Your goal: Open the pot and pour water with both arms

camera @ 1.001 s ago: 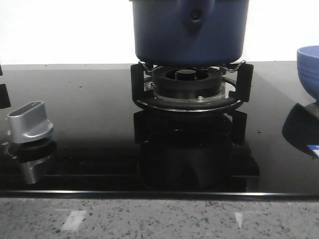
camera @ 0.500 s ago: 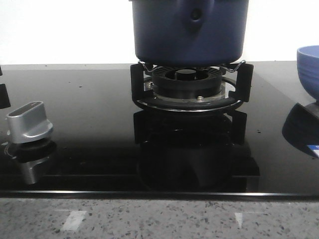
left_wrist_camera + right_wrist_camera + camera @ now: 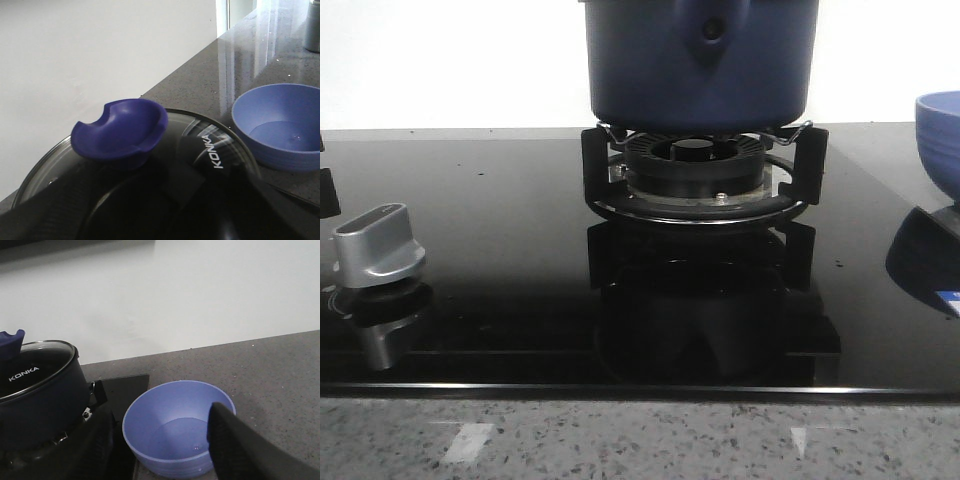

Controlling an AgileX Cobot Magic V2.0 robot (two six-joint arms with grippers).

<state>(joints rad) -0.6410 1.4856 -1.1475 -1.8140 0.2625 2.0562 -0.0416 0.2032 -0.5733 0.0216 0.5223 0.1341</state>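
- Sitting on the black burner grate (image 3: 705, 180) of the glossy black hob (image 3: 500, 260), the pot (image 3: 700, 60) is seen in the front view with its teardrop handle mount and round hole facing the camera.
- The glass lid (image 3: 210, 145), marked KONKA, is seen closed on the pot in the left wrist view, with the blue cupped knob (image 3: 120, 131) standing at its centre.
- A lighter blue bowl (image 3: 177, 427) is placed on the grey speckled worktop (image 3: 280, 375) just beside the hob, on the pot's right; a little clear liquid appears to lie in it.
- A silver control knob (image 3: 378, 245) is mounted near the hob's left front.
- The left gripper (image 3: 165, 210) is shown only as dark blurred shapes over the lid; whether it is spread or pressed together cannot be told.
- The right gripper (image 3: 165, 450) is held near the bowl; two dark fingers (image 3: 240, 450) are seen well apart, with nothing between them.
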